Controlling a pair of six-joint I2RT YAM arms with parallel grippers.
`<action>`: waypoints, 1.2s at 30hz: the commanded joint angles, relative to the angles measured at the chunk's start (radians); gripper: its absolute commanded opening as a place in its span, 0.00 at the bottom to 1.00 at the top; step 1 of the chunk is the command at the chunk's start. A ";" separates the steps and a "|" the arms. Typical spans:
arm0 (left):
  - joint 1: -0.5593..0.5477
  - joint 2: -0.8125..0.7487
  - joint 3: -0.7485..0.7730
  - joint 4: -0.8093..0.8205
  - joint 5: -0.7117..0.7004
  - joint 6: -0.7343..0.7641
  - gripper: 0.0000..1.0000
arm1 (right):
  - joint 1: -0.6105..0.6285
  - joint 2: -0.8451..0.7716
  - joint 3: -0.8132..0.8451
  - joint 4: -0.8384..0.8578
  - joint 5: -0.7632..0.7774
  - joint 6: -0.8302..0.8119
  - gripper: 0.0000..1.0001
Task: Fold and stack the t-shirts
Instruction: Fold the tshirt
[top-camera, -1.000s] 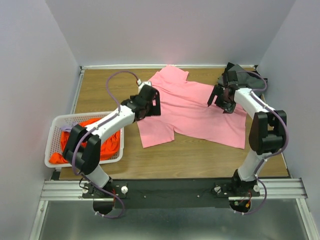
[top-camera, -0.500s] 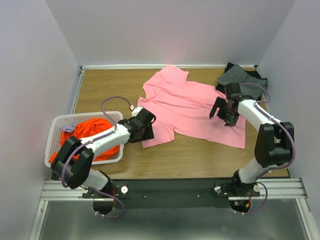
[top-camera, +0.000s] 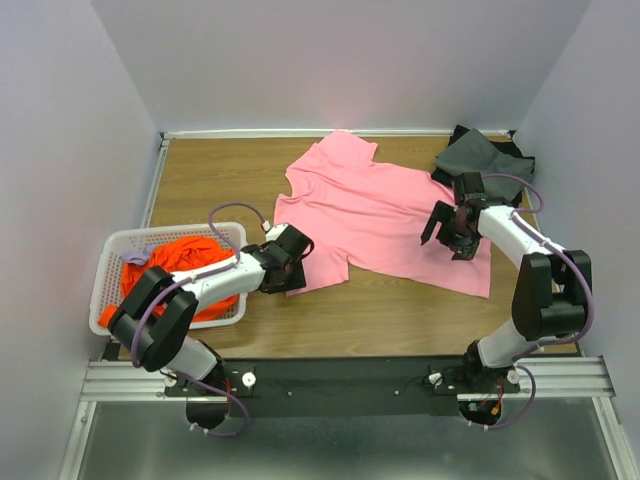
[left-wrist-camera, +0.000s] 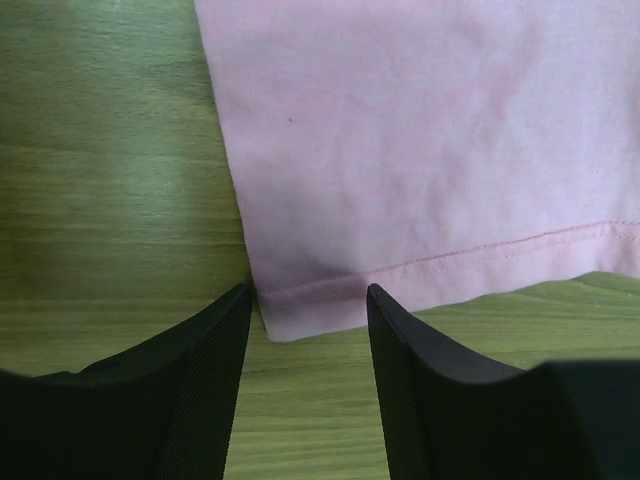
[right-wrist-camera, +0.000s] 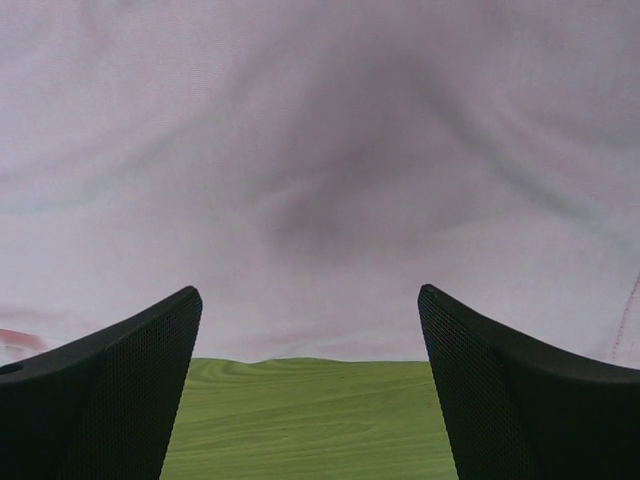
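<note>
Fig.: pink t-shirt (top-camera: 380, 215) spread out, worktop (top-camera: 200, 170) centre.
L jaws apart astride its hem corner; R jaws wide apart over hem.

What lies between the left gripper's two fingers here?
The left gripper straddles the hem corner of the pink t-shirt, which lies flat on the table. The jaws stand apart and are not yet pinching it. The left wrist view shows this.

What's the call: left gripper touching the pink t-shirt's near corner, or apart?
Cannot tell. Left wrist view: the left gripper straddles the pink t-shirt hem corner, fingertips at the cloth's outline, with no plain gap or pinch. The top view hides it.
</note>
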 joint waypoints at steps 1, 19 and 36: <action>-0.013 0.037 -0.002 0.006 -0.003 -0.023 0.57 | -0.011 -0.026 -0.014 -0.002 -0.010 0.007 0.95; -0.020 0.026 0.018 -0.014 0.006 0.009 0.00 | -0.216 -0.158 -0.161 -0.062 0.014 0.010 0.96; -0.019 -0.106 0.048 -0.009 0.033 0.083 0.00 | -0.402 -0.126 -0.227 -0.120 0.048 0.110 0.79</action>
